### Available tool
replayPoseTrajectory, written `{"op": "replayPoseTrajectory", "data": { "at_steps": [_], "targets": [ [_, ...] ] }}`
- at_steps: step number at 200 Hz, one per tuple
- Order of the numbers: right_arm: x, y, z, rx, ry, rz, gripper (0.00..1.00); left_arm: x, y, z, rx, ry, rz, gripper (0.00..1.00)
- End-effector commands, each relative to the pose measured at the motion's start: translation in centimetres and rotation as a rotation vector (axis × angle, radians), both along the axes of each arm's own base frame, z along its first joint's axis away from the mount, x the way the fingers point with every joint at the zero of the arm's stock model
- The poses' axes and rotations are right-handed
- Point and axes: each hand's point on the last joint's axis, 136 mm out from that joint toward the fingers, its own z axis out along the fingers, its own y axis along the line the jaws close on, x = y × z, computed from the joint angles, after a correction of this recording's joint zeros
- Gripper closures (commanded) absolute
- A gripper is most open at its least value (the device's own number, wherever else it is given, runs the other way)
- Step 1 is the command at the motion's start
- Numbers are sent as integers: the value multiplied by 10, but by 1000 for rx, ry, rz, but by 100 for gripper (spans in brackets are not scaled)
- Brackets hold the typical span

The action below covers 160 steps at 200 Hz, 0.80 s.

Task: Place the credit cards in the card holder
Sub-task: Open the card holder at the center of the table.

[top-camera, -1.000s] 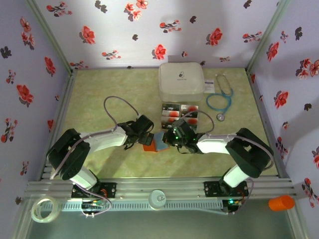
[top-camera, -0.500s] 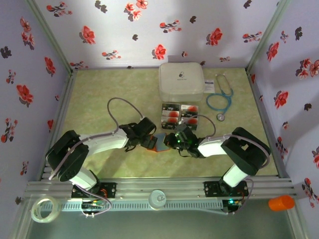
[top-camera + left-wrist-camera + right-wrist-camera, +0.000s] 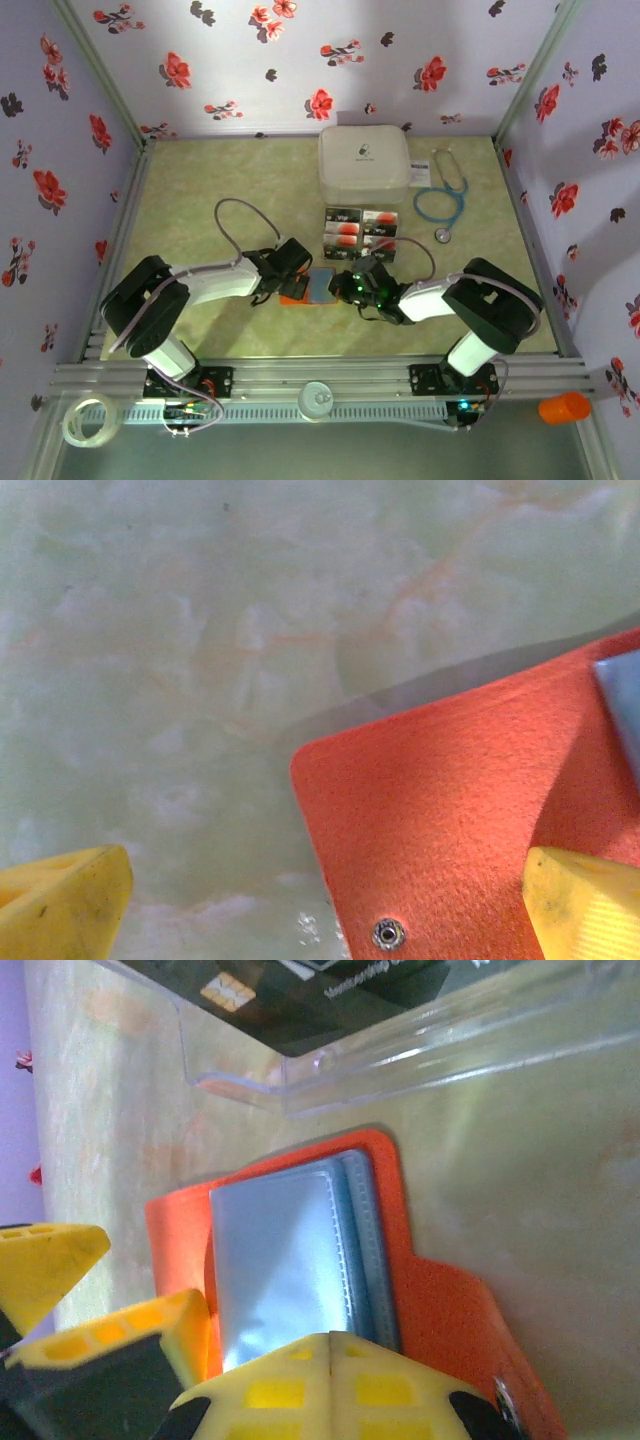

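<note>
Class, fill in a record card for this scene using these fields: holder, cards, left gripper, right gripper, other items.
holder: lying open on the table, grey-blue inside up
cards: four, in a block just beyond the holder
left gripper: open, straddling the holder's orange corner
right gripper: shut, tips at the holder's grey-blue inside
other items: white case and stethoscope at the back
</note>
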Motion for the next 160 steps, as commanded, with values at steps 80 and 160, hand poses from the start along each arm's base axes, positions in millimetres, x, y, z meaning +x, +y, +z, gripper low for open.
{"op": "replayPoseTrajectory", "data": {
  "at_steps": [80, 160],
  "targets": [
    [-2, -13, -11, -98, 20, -38, 100, 1, 37, -14, 94, 48, 44, 0],
    [14, -23, -7, -104, 27, 11, 100, -26, 30, -23, 22, 69, 103, 0]
  ]
}}
